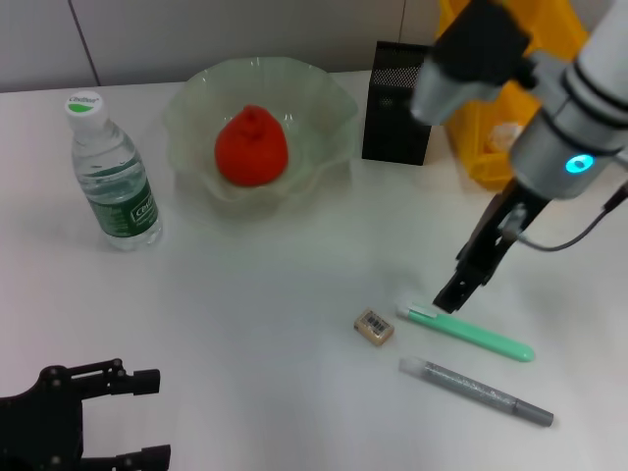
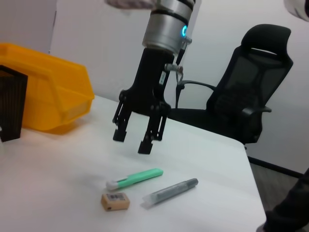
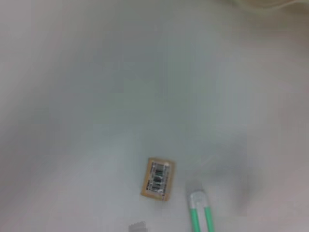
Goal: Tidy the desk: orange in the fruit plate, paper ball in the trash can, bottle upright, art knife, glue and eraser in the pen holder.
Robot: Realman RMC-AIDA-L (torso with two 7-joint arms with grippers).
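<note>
While you read down this list, note each item appears once:
Right gripper [image 2: 134, 138]: you see it hanging above the white end of the mint-green art knife [image 1: 469, 334], jaws apart, holding nothing.
Left gripper [image 1: 98, 417]: parked low at your near left, jaws spread, empty.
Eraser [image 3: 157, 178]: one tan block with a barcode sticker, just beside the knife tip.
Glue [image 1: 478, 392]: one grey stick, near the knife.
Bottle [image 1: 111, 173]: clear plastic, upright, green label, writing unreadable.
Orange [image 1: 252, 145]: lumpy red-orange fruit inside the pale-green ruffled fruit plate [image 1: 324, 93].
Pen holder [image 1: 396, 103]: black mesh box beside the yellow plastic trash can [image 2: 46, 87].

No text is legible; the eraser [image 3: 157, 178] carries only a barcode.
</note>
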